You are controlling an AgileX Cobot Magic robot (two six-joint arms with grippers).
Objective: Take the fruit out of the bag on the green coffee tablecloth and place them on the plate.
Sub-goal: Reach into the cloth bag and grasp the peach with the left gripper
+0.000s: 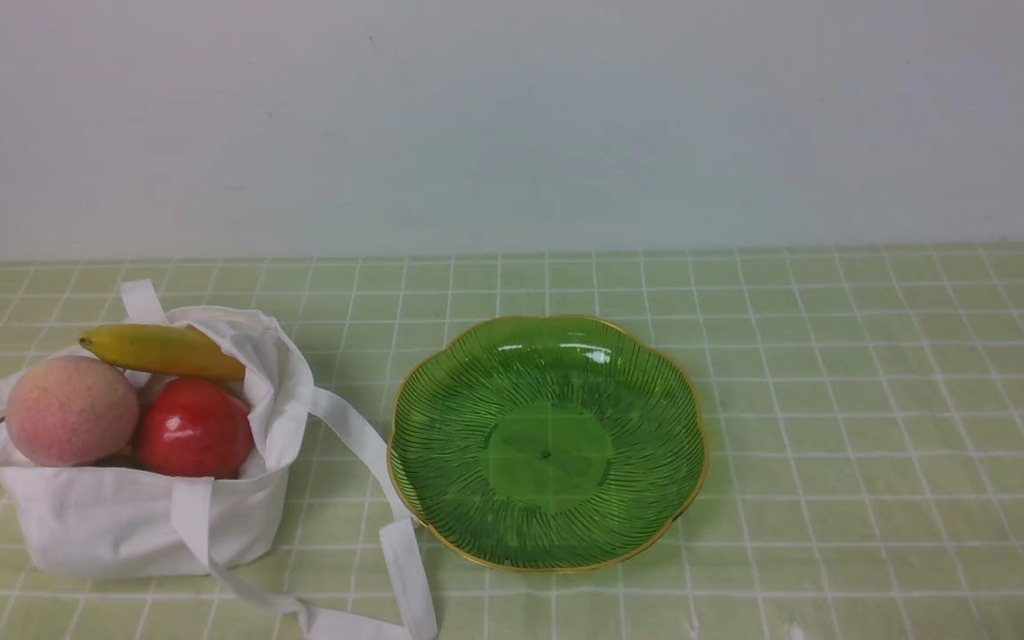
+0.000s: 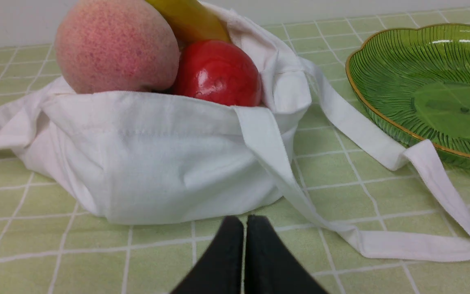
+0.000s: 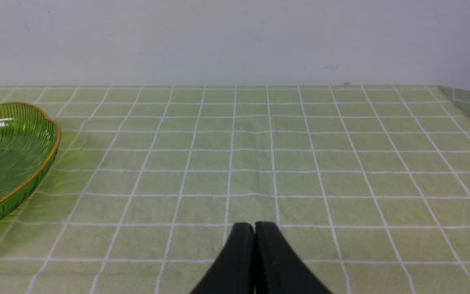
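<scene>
A white cloth bag stands at the left on the green checked tablecloth. In its open mouth sit a pink-yellow peach, a red apple and a yellow banana. The green plate lies empty to the bag's right. My left gripper is shut and empty, low over the cloth just in front of the bag. My right gripper is shut and empty over bare cloth right of the plate. Neither arm shows in the front view.
The bag's long straps trail over the cloth between bag and plate, one touching the plate's rim. A pale wall closes the back. The table's right edge shows in the right wrist view.
</scene>
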